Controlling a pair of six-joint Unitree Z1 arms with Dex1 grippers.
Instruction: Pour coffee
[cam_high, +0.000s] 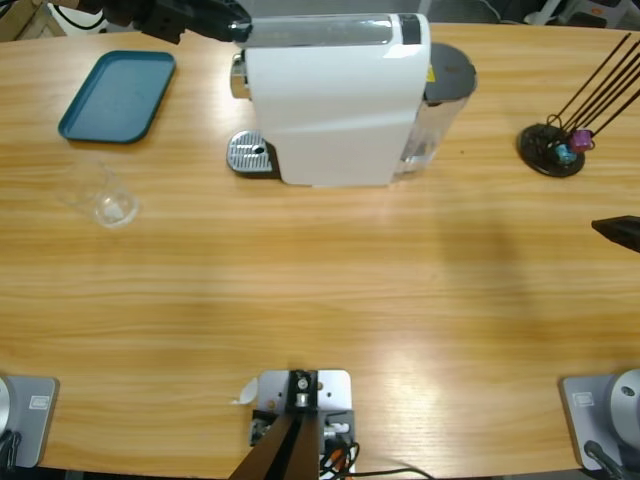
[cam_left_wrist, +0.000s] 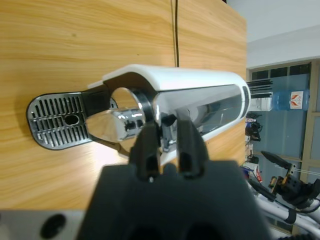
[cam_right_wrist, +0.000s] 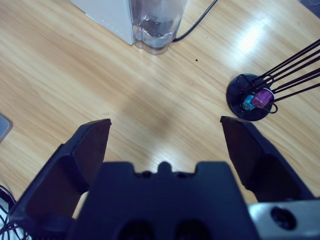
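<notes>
The left gripper (cam_left_wrist: 165, 134), lowest in the left wrist view, has its jaws nearly pressed together at the coffee machine's (cam_high: 335, 100) chrome spout end, pinching nothing I can make out; the right gripper (cam_right_wrist: 167, 130) is spread wide over bare table (cam_high: 330, 290); the clear glass cup (cam_high: 108, 203) at left looks empty, no coffee visible; the high and right wrist views show the water tank (cam_right_wrist: 156, 22); the capsule rack's (cam_high: 553, 150) base holds purple and teal capsules; a teal tray (cam_high: 118, 95) lies upper left.

Glossy white plastic coffee machine (cam_high: 335, 100), perforated metal drip grille (cam_left_wrist: 57, 120), wood-grain table (cam_high: 320, 300)
</notes>
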